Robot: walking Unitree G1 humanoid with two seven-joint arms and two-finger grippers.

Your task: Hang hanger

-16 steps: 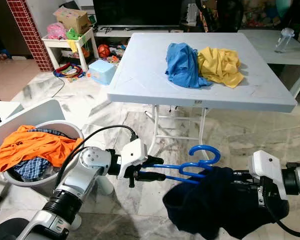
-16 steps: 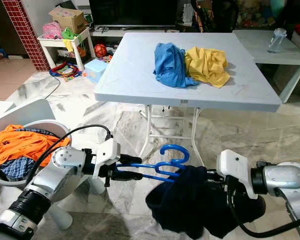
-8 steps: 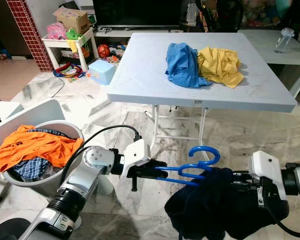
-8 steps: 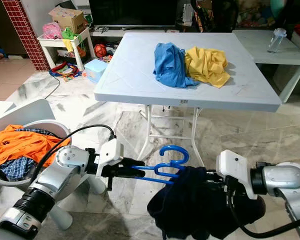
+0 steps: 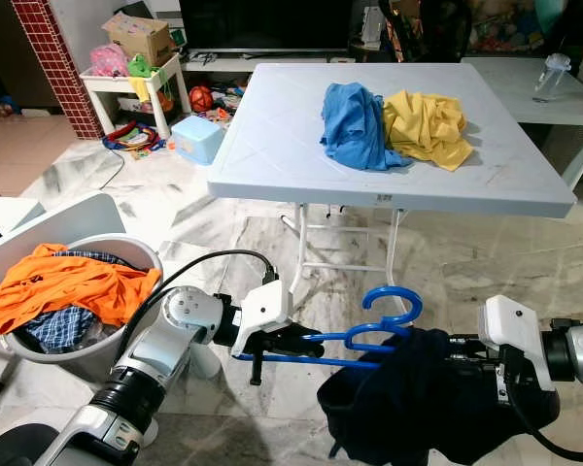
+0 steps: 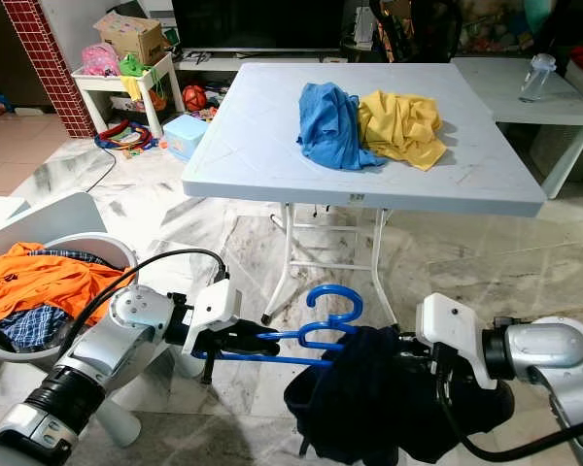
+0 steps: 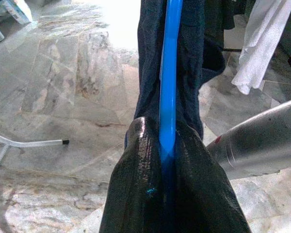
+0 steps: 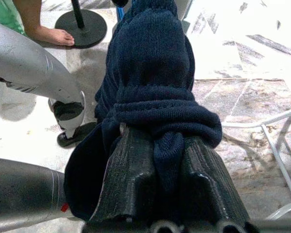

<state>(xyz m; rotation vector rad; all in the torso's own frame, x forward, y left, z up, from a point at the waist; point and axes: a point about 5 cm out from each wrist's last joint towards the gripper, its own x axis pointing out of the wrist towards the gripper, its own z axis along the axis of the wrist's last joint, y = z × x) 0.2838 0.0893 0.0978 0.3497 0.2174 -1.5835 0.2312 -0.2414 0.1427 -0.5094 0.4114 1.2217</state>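
A blue plastic hanger (image 5: pixel 374 325) hangs in the air in front of me, below the near edge of the white folding table (image 5: pixel 272 146). My left gripper (image 5: pixel 296 343) is shut on the hanger's upper arm, its black fingers (image 7: pixel 136 194) pinching it from both sides. A dark navy garment (image 5: pixel 408 408) bunches over the hanger's right end. My right gripper (image 8: pixel 167 160) is shut on a fold of that garment (image 8: pixel 155 73).
A blue and a yellow garment (image 5: pixel 394 126) lie on the table. A white laundry basket (image 5: pixel 136 254) with orange clothes stands at my left. A person's bare foot (image 8: pixel 51 35) and a round stand base (image 8: pixel 81 26) are on the marble floor nearby.
My left gripper has dropped slightly and slid along the hanger, tilting its left end downward. The garment has stayed about where it was. The right arm stayed nearly still.
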